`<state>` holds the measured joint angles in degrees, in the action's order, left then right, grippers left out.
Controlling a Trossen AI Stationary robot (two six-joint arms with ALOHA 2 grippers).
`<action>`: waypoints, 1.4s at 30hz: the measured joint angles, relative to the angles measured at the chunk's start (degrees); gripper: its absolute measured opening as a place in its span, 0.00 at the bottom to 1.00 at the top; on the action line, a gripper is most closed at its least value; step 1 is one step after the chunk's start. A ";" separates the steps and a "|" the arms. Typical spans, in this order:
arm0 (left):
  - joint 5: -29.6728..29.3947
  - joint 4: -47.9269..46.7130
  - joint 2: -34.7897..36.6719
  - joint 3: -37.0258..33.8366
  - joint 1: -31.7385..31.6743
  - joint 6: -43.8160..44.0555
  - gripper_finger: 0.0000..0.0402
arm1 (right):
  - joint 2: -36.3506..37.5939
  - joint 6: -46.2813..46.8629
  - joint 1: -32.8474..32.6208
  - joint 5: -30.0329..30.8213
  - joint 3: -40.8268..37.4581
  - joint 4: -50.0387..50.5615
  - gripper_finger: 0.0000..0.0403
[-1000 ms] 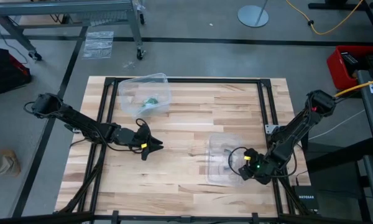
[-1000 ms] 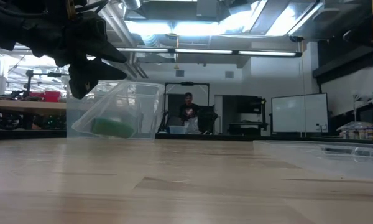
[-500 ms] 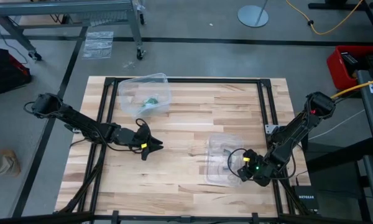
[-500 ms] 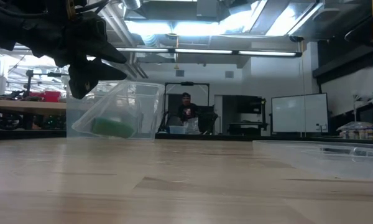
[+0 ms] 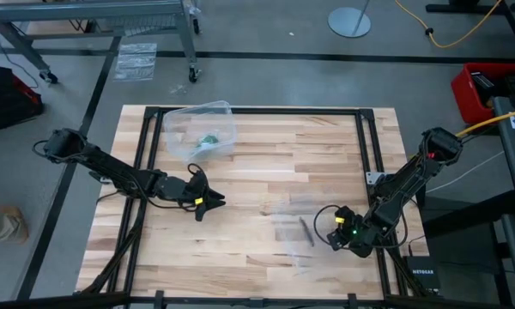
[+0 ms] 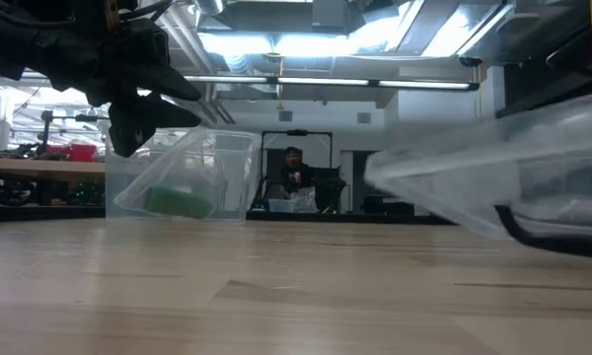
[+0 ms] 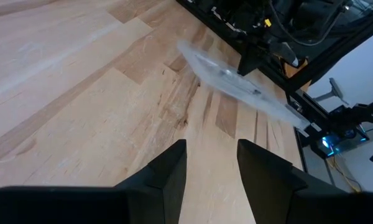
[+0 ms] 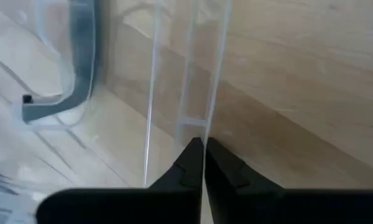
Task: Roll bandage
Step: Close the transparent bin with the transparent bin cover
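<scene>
The bandage (image 5: 208,137) is a small green roll lying inside a clear plastic box (image 5: 202,129) at the table's far left; in the low view the bandage (image 6: 178,200) rests on the tilted box's lower wall. My left gripper (image 5: 209,204) hovers open over the middle left of the table, with nothing between its fingers. My right gripper (image 5: 331,233), near the right front, is shut on a clear plastic lid (image 6: 493,182), which is tipped up and blurred. My right gripper pinches the lid's thin clear rim (image 8: 204,127) between its two fingers (image 8: 189,163). The fingers slant steeply down onto the rim. The lid (image 7: 236,84) stands tilted off the table; I cannot tell whether any part of it touches the wood.
A grey clip (image 8: 68,93) sits on the lid. Black frame rails (image 5: 360,154) run along the table's sides. Bare wood lies between the two grippers. A person (image 6: 294,173) stands far off in the room behind.
My right gripper has shut on the lid's rim. The lid, which lay flat on the table by the right gripper, has swung up and now stands tilted, blurred by the motion.
</scene>
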<state>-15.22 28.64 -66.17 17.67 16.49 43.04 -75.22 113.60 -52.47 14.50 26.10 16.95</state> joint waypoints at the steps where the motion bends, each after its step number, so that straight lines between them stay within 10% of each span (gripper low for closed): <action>1: 0.00 -0.02 0.00 0.00 0.00 0.01 0.34 | 0.00 -0.03 -0.02 0.13 -0.02 -0.10 0.02; 42: -0.09 14.40 -0.04 0.45 -0.13 6.55 0.34 | 0.13 -9.05 0.00 33.46 0.07 -25.81 0.00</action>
<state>-15.31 43.04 -66.21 18.12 16.36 49.59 -75.09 104.54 -52.47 47.96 26.17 -8.86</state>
